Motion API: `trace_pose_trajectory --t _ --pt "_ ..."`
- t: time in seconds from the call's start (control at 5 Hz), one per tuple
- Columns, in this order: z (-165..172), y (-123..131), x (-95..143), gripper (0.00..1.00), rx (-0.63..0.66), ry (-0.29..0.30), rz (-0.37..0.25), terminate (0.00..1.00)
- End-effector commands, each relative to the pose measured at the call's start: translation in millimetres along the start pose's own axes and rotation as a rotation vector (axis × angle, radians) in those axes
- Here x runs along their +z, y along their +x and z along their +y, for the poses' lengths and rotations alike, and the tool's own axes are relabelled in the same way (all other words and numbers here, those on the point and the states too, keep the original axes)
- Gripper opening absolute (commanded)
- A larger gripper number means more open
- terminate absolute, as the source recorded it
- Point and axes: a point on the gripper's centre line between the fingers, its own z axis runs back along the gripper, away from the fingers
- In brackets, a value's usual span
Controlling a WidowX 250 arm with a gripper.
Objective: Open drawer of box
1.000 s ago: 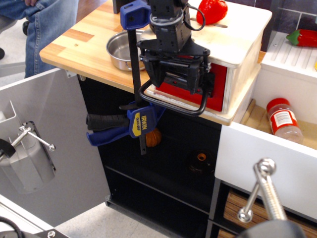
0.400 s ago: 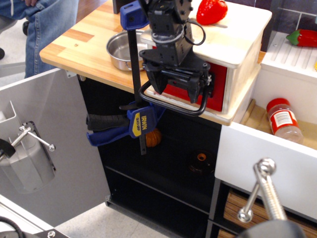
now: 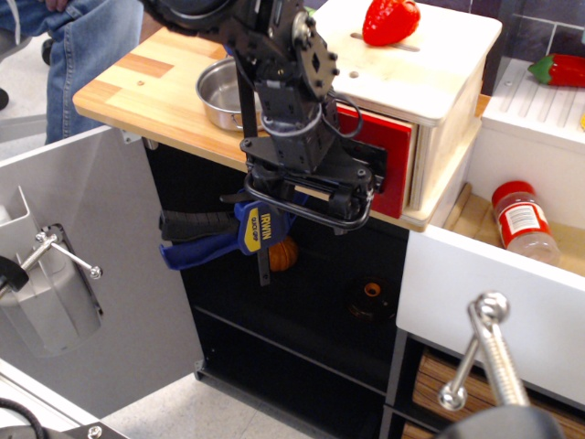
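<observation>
The cream box (image 3: 439, 78) stands on the wooden counter, and its drawer's red front (image 3: 384, 165) sits a little way out of the box face. The black loop handle (image 3: 352, 218) sticks out from the front toward the lower left. My gripper (image 3: 306, 187) reaches down from the upper left, and its fingers are apart, hooking the handle from inside the loop. The arm hides the left part of the drawer front and the drawer's plywood sides.
A red pepper (image 3: 391, 20) lies on the box top. A steel pan (image 3: 218, 91) and a blue clamp (image 3: 260, 229) are just left of my arm. An open white cabinet drawer (image 3: 484, 293) with a spice jar (image 3: 523, 219) is at right. An open grey door (image 3: 101, 247) is at left.
My gripper has dropped and moved left with the loop handle hooked on it, and the red drawer front has come out of the box toward the camera.
</observation>
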Motion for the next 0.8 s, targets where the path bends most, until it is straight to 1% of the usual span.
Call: trace_pose_trajectory --t 0.0,0.2,0.4,0.6 --pt "-3 -42 11 1.00 0.023 0.008 0.061 0.00" --pt "5 -80 19 1.00 0.022 0.008 0.157 0.00" --pt "10 -113 30 1.00 0.004 0.015 0.244 0.00" --pt "11 -130 36 1.00 -0.006 0.042 0.339 0.00"
